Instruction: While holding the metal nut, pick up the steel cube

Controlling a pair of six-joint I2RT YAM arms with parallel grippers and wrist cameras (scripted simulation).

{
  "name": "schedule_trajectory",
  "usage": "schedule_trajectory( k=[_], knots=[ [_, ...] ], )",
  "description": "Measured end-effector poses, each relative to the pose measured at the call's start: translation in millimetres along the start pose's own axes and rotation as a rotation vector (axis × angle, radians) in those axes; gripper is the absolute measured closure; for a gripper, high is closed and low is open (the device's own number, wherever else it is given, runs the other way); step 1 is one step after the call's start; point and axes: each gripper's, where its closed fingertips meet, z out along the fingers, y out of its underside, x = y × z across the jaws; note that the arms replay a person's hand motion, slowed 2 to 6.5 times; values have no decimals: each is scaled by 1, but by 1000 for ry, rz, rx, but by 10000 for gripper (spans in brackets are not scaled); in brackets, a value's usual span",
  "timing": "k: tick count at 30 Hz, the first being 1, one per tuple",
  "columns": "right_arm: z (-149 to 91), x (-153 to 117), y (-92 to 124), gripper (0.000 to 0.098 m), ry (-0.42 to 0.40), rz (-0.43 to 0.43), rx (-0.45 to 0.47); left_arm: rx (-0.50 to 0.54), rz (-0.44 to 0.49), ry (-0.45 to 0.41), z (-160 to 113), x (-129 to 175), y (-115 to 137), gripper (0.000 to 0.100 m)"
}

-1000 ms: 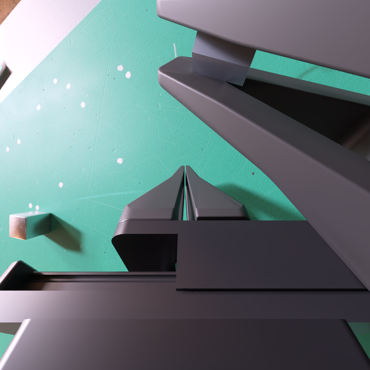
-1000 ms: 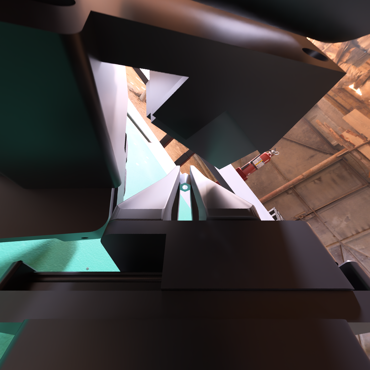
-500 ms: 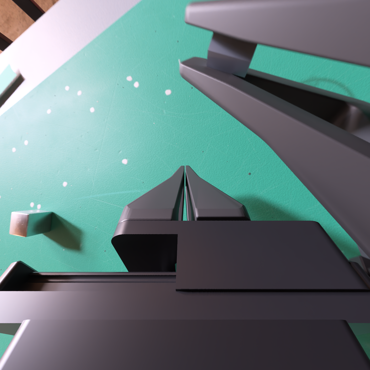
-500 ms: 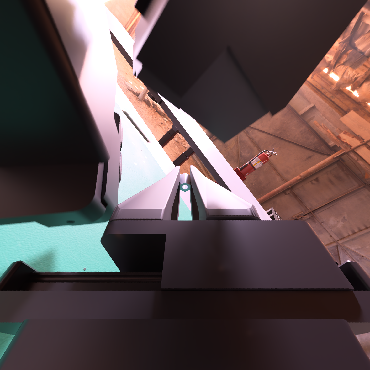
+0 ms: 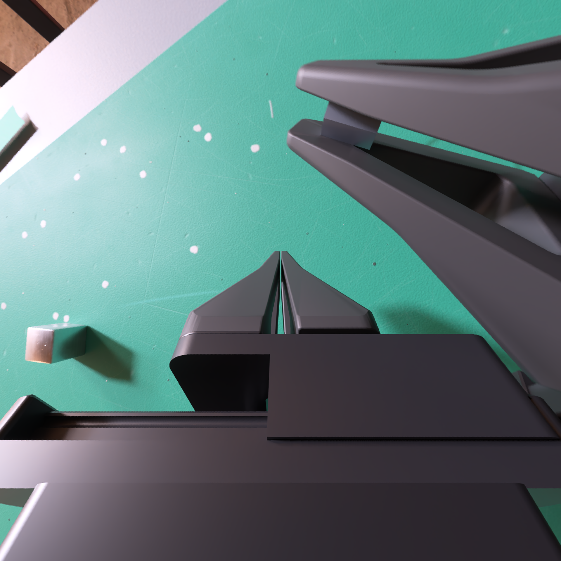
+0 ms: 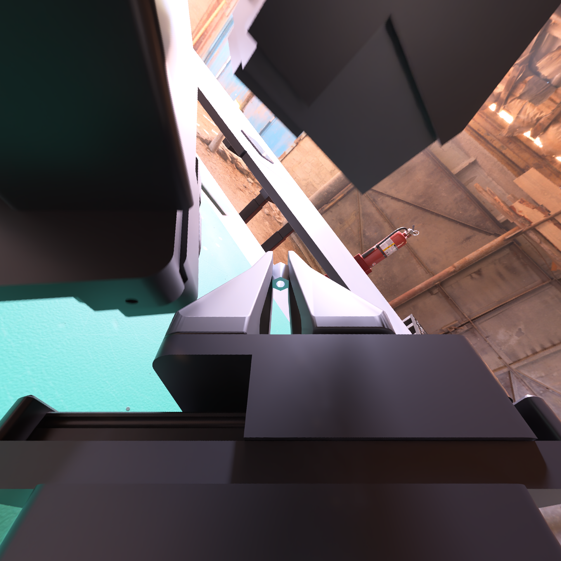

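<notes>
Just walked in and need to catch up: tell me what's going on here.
Two robot arms work over a green table. The right gripper is shut on a small metal nut, held near its fingertips. The left gripper is shut and empty, above the table. The steel cube sits untouched on the table, off to the left in the left wrist view, so picking it up is not yet done.

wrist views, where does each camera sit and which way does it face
Left wrist view: on the left gripper, shut and empty, facing down at the green mat and the cube; the right gripper shows upper right.
Right wrist view: on the right gripper, facing across the table edge to a wall and fire extinguisher.
Shared: the nut, pinched by the right gripper.
</notes>
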Motion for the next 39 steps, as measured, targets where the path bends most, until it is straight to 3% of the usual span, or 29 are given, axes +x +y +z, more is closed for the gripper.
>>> schedule_trajectory(
  k=[13,22,39],
  knots=[
    [0,2,3,898,8,13,-12,-34,16,20,19,9,8,993],
    [1,3,3,898,10,28,-10,-48,41,-12,21,8,6,993],
    [2,2,4,898,6,43,-15,-20,-25,20,23,7,7,993]
  ],
)
